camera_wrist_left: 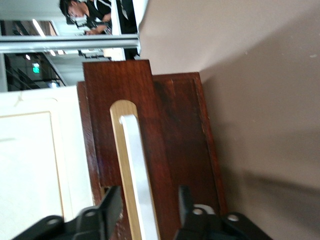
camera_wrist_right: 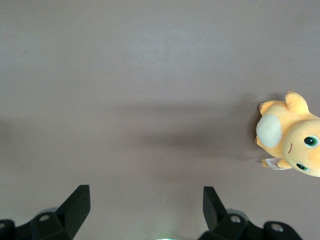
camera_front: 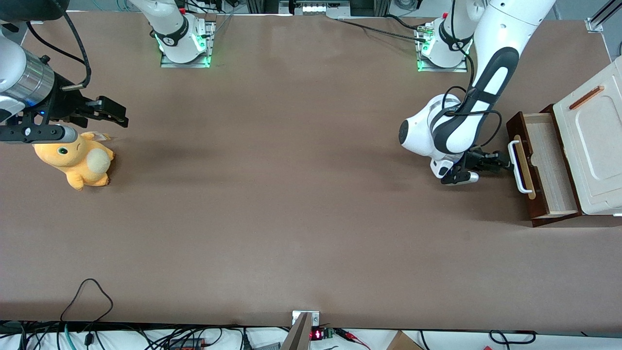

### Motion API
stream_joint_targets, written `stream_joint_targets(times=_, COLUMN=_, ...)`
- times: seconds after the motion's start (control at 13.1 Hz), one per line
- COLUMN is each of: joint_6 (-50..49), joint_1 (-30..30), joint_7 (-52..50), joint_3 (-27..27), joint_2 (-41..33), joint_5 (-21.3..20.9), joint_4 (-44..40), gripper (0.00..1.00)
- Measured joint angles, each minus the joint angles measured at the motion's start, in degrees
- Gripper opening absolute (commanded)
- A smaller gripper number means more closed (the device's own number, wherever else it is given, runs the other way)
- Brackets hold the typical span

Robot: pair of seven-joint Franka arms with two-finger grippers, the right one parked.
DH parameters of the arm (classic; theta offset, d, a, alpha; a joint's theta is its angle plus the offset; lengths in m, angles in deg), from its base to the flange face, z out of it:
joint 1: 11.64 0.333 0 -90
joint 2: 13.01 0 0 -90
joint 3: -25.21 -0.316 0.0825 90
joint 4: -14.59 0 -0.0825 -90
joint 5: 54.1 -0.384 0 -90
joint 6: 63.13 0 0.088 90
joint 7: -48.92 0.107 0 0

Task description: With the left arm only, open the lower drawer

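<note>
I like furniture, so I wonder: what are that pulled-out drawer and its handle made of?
The lower drawer looks like wood: dark reddish-brown, glossy front with visible grain, pale unvarnished inside. Its white handle is smooth, probably plastic or painted metal, on a tan wood strip. The gripper sits at the handle, fingers open around it.

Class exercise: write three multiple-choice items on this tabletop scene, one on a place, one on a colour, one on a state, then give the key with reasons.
1. Where is the small black hand of the glossy white left arm?
A. at the drawer's handle
B. over the plush toy
C. on the cabinet top

2. What colour is the loop handle on the dark brown wooden lower drawer?
A. red
B. white
C. black

3. What state is the drawer in?
A. shut flush
B. lifted out
C. pulled partly out

Key: 1 A, the left wrist view shows a finger on each side of the handle. 2 B, it shows white against its tan wood strip. 3 C, the pale wood inside lies exposed in front of the cream-white cabinet.
</note>
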Motion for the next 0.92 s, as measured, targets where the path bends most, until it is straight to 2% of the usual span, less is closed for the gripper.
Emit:
stream_joint_targets(times=0.23, joint_6=0.82, joint_1=0.03, joint_7=0.88, joint_3=1.37, joint_2=-2.14, joint_5=10.06, joint_4=-3.47, gripper=1.0)
stream_joint_targets(times=0.69, joint_6=2.66, joint_1=0.69, joint_7=12.73, joint_3=1.98, joint_2=-13.96, joint_5=40.95, joint_4=-17.1, gripper=1.0)
stream_joint_targets(times=0.92, joint_6=2.7, joint_1=1.54, joint_7=18.26, joint_3=-0.73, joint_2=-19.87, joint_5=57.42, joint_4=-21.64, gripper=1.0)
